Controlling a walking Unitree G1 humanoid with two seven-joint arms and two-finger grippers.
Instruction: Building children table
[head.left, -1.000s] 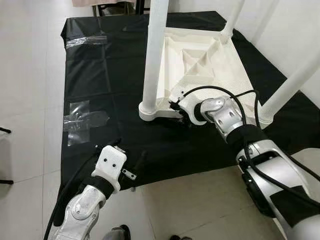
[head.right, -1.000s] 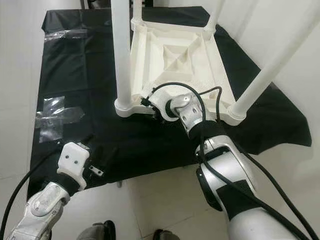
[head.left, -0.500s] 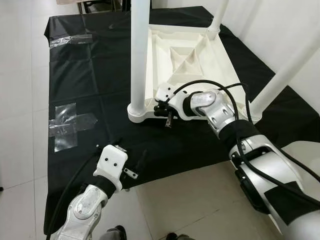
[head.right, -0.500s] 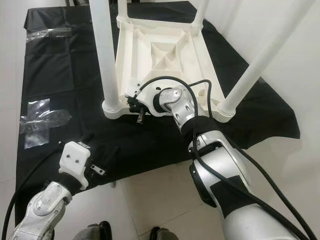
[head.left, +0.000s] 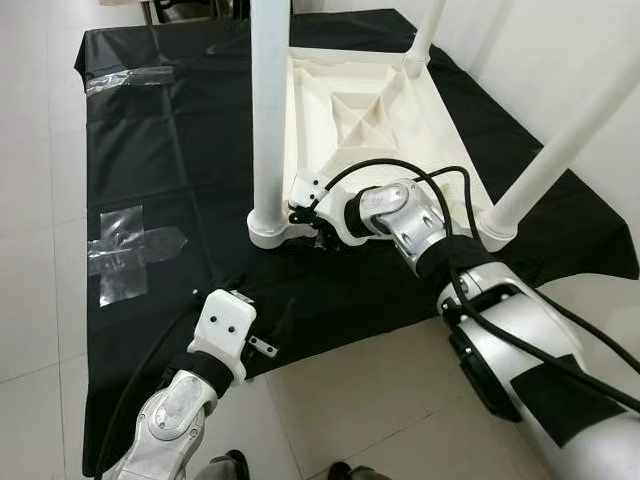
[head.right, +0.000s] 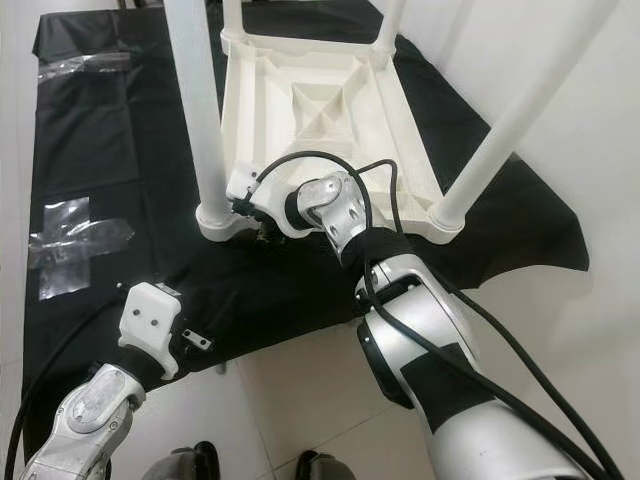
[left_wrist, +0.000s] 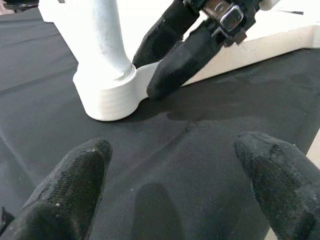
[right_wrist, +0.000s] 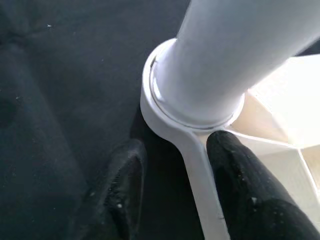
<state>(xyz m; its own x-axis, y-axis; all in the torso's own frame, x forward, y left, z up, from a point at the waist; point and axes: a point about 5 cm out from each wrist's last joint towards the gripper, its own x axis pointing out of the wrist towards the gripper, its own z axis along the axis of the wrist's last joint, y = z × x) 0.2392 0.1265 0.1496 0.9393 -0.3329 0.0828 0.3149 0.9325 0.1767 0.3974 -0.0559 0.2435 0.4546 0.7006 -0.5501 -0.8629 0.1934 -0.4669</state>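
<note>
The white plastic children's table (head.left: 380, 110) lies upside down on a black sheet (head.left: 180, 170), its round legs (head.left: 268, 100) pointing up. My right gripper (head.left: 318, 236) is at the near left corner, just beside that leg's socket (right_wrist: 165, 100). It is open, one finger (right_wrist: 240, 190) inside the rim and the other finger (right_wrist: 117, 190) outside, on the sheet. The left wrist view has this same right gripper (left_wrist: 159, 82) touching the corner. My left gripper (left_wrist: 175, 170) hovers open over the sheet near its front edge, holding nothing.
Patches of clear tape (head.left: 130, 245) lie on the sheet at the left, with another strip (head.left: 130, 80) at the far left. Pale floor tiles (head.left: 350, 400) begin at the sheet's front edge. A white wall (head.left: 560, 50) rises to the right of the table.
The whole picture has shifted, so the head camera moved. My right gripper stays at the near corner by the leg socket, with its wrist turned a little. The left arm holds still.
</note>
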